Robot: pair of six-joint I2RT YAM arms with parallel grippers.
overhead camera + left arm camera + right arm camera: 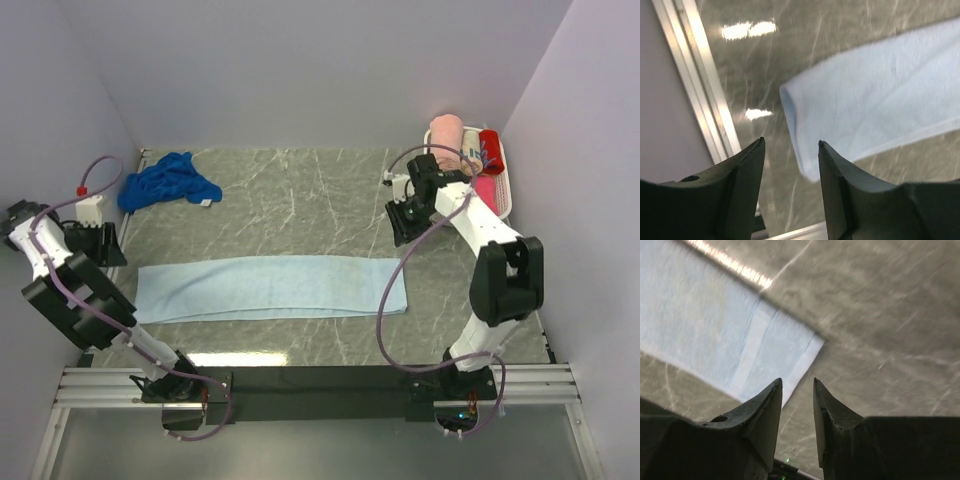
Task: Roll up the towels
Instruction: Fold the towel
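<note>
Now, the pale blue towel (270, 288) stretches left-to-right — left gripper (790, 145) wide, right gripper (797, 382) narrow, empty.

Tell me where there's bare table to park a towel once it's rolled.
Widest bare patch: far middle, between the royal blue towel and the right gripper, behind the pale blue towel. A narrow strip runs between that towel and the near rail. Crowded: far right corner, around the tray.

White-and-black arms (478, 222), purple cables (383, 300), black hands (791, 143)
</note>
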